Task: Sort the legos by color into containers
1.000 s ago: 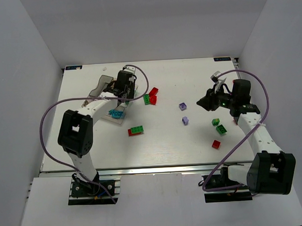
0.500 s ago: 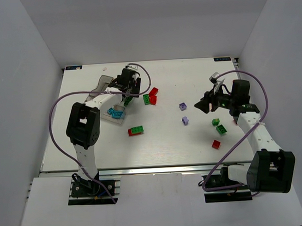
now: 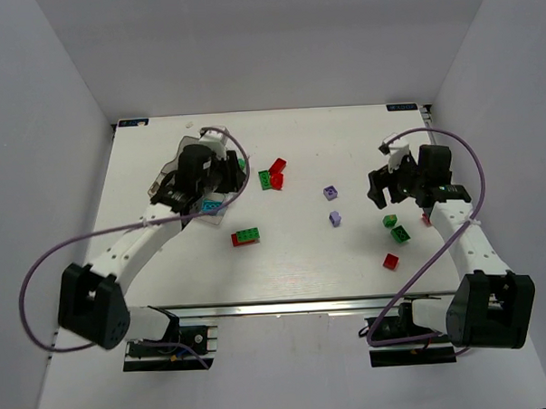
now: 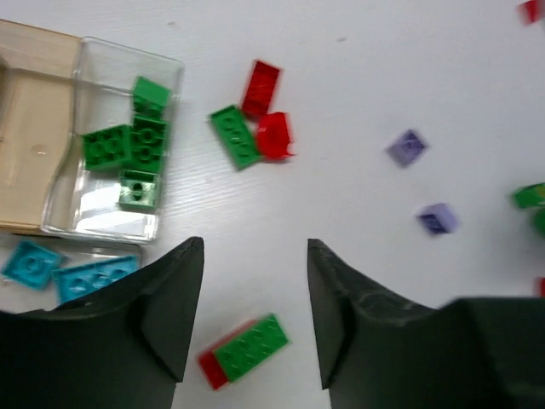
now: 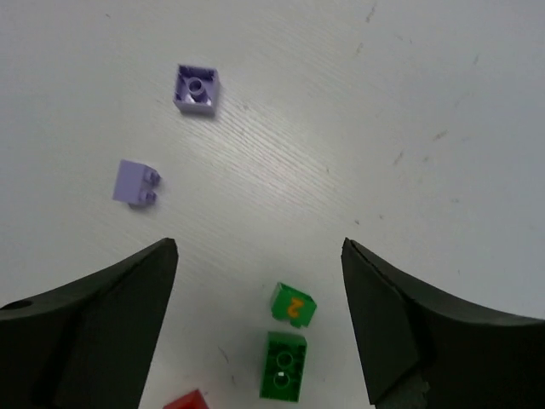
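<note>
Your left end effector (image 4: pixel 253 249) hung over the tabletop (image 4: pixel 358 51) just beside the tray (image 4: pixel 111 55). It was released, with the jaws spread and nothing between them. In the tray, four green legos (image 4: pixel 128 153) lay in one clear compartment, and two cyan legos (image 4: pixel 60 271) lay in the clear compartment next to it.

Near the tray's green compartment, a loose green brick (image 4: pixel 234 136) touched a red brick (image 4: pixel 274 136), and a second red brick (image 4: pixel 261 87) lay just beside them. A green-on-red stack (image 4: pixel 245 349) sat near the tray, under the left end effector's open jaws.

Two light purple bricks (image 5: pixel 197 89) (image 5: pixel 135 184) lay farther from the tray. Your right end effector (image 5: pixel 257 247) hung well apart from the tray, also released and holding nothing. Below it lay a marked green brick (image 5: pixel 294 304) just beside a plain green brick (image 5: pixel 283 366), with a red piece (image 5: pixel 187 400) near them at the edge of the wrist view.
</note>
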`<act>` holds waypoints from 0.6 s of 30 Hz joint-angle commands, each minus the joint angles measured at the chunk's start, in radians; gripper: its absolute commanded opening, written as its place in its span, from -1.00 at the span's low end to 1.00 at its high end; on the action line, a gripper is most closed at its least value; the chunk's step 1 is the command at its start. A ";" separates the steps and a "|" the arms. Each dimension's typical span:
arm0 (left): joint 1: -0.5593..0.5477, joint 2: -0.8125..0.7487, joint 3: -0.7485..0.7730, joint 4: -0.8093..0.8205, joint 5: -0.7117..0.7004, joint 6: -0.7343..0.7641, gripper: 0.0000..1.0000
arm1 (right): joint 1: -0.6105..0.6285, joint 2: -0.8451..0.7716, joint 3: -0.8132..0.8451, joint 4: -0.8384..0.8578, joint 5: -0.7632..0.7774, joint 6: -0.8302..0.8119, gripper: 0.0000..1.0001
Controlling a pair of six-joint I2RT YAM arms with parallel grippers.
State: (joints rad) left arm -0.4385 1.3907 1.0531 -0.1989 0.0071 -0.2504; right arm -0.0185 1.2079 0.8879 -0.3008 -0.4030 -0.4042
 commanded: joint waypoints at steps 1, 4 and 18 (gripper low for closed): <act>-0.008 -0.117 -0.079 0.069 0.166 -0.040 0.29 | -0.005 0.027 0.060 -0.184 0.159 -0.191 0.78; -0.008 -0.205 -0.129 0.104 0.149 -0.018 0.45 | -0.008 0.051 0.059 -0.250 0.222 -0.251 0.79; -0.008 -0.268 -0.111 0.093 0.203 -0.016 0.50 | 0.000 0.263 0.014 -0.204 0.311 -0.228 0.68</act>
State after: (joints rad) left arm -0.4473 1.1759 0.9356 -0.1196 0.1989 -0.2710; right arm -0.0193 1.4605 0.9031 -0.5316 -0.1097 -0.6357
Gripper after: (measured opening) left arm 0.747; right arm 0.847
